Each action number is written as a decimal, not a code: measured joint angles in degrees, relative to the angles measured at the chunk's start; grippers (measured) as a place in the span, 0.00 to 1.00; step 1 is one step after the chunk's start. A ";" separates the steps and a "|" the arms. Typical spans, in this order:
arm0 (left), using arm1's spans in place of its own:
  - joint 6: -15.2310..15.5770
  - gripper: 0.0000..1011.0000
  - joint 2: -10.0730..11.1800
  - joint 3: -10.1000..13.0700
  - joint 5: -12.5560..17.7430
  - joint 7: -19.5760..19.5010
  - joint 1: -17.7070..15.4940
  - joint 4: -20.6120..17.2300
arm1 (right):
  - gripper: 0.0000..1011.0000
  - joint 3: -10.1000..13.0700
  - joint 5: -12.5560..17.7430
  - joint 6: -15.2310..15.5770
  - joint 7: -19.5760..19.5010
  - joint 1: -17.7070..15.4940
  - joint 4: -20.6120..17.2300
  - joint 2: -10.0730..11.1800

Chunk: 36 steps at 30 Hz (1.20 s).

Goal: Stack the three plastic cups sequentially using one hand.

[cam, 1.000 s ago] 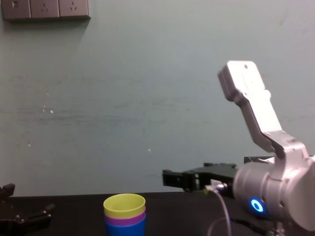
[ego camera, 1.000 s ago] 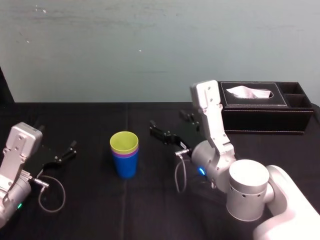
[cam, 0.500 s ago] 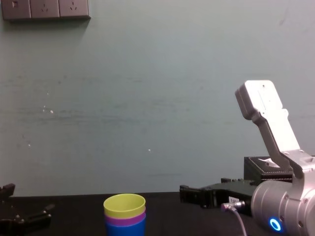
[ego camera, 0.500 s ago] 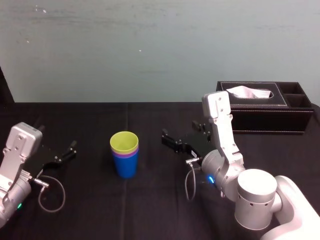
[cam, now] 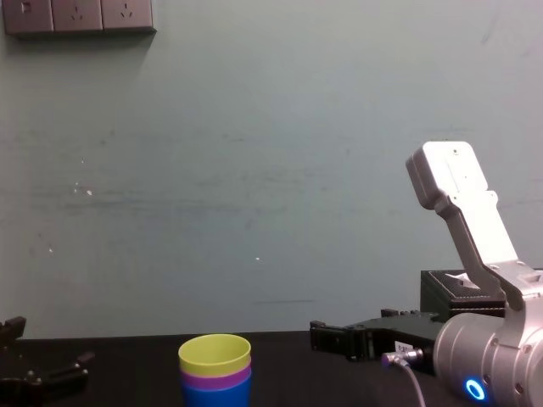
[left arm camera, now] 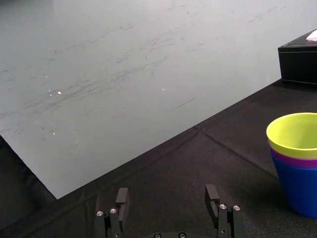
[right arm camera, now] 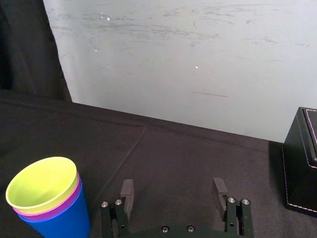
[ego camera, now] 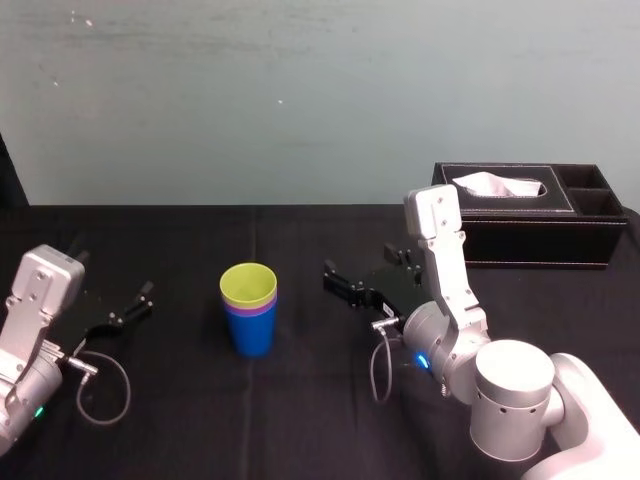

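The 3 cups (ego camera: 249, 310) stand nested on the surface (ego camera: 300, 410); stacking appears complete. Right claw (right arm camera: 172, 194): wide, empty, clear to their right. Left claw (left arm camera: 167, 198): wide, parked at left.

cups (ego camera: 249, 312): smooth plastic | tablecloth (ego camera: 190, 400): matt black cloth | tissue box (ego camera: 530, 240): stitched leather-look

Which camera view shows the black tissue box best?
The head view: the whole tissue box, with its white tissue, is visible. Each wrist view catches one corner; the chest view shows a part behind the right arm.
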 joint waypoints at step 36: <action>0.00 0.99 0.00 0.00 0.00 0.00 0.00 0.00 | 0.99 -0.05 0.01 0.06 -0.06 0.00 -0.09 0.03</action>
